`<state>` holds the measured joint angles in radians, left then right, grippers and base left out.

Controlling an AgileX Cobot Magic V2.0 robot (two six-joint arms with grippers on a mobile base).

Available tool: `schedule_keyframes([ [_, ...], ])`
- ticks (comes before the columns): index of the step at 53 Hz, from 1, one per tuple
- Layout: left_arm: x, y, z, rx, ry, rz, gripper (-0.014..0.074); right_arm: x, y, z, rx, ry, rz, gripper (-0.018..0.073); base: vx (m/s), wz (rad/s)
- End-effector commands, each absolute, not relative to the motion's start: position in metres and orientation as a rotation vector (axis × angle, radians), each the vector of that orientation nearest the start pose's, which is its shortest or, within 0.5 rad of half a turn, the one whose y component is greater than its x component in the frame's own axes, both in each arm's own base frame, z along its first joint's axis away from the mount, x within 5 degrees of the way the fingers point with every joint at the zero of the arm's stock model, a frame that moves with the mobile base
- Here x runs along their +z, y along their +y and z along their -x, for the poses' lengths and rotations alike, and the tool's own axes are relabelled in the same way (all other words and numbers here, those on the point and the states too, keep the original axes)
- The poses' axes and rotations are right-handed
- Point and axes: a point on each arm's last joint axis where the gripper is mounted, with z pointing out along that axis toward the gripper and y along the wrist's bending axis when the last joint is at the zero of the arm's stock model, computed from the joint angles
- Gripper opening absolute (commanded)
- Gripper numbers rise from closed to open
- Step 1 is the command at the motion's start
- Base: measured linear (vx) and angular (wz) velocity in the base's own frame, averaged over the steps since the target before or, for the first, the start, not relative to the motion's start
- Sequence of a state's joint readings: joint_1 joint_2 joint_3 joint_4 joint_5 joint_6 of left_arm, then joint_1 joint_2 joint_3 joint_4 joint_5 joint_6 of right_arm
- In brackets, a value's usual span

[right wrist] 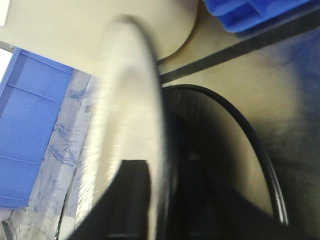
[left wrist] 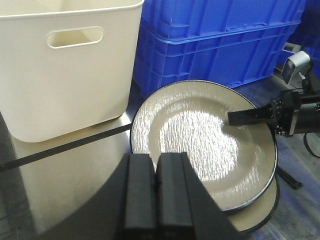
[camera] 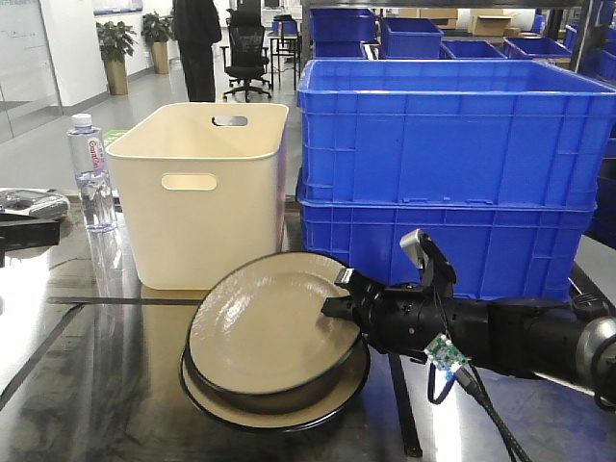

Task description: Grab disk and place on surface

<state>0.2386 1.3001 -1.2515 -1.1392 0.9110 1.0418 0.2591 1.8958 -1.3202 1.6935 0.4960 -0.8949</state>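
You have the stacked blue crates (camera: 443, 144) filling the right rear of the desk (camera: 87, 385), whose glossy dark metal top is crossed by thin black lines. Just left of them stands the cream plastic bin (camera: 207, 192) with cut-out handles, and a clear water bottle (camera: 89, 173) sits further left, apart from the bin.

In front of the bin and crates you see two cream disks with dark rims. The lower disk (camera: 351, 385) lies flat on the desk. The upper disk (camera: 265, 322) is tilted, its right edge raised and its left edge low, resting on the lower one.

Your right gripper (camera: 337, 294) reaches in from the right and pinches the upper disk at its raised right rim; the left wrist view shows one finger lying over the plate's face, and the right wrist view shows the rim passing between the fingers, though blurred.

Your left gripper (left wrist: 156, 192) hangs high above the desk, off to the left of the disks, touching nothing, its two black fingers pressed together.
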Motion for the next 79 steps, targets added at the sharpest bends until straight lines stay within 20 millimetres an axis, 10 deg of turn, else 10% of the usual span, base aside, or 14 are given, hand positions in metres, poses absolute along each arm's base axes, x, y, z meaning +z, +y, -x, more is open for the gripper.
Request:
schedule_keyframes([
  [1, 0.433, -0.002, -0.267, -0.582, 1.788, -0.34, -0.0002, 0.288, 0.153, -0.401, 1.205, 2.003, -0.159, 0.0409, 0.0, 0.0],
  [14, 0.433, -0.002, -0.267, -0.579, 1.79, -0.341, -0.0002, 0.296, 0.146, -0.399, 0.896, 1.932, 0.187, 0.0575, 0.0, 0.0],
  [36, 0.419, 0.001, -0.265, -0.528, 1.948, -0.348, -0.0002, 0.36, 0.1, -0.383, 0.259, 1.759, 0.143, 0.0564, 0.0, 0.0],
  [53, 0.377, 0.055, -0.265, 0.02, 2.411, 0.116, -0.0002, 0.435, 0.079, -0.311, 0.228, 1.556, 0.126, 0.012, 0.0, 0.0],
  [57, 0.383, 0.062, -0.264, 0.133, 2.362, 0.143, -0.0002, 0.437, 0.071, -0.29, 0.19, 1.543, 0.132, -0.0018, 0.0, 0.0],
  [79, 0.428, 0.022, -0.195, 0.081, 1.707, 0.014, -0.0002, 0.391, 0.046, -0.195, 0.134, 1.571, 0.181, -0.0012, 0.0, 0.0],
])
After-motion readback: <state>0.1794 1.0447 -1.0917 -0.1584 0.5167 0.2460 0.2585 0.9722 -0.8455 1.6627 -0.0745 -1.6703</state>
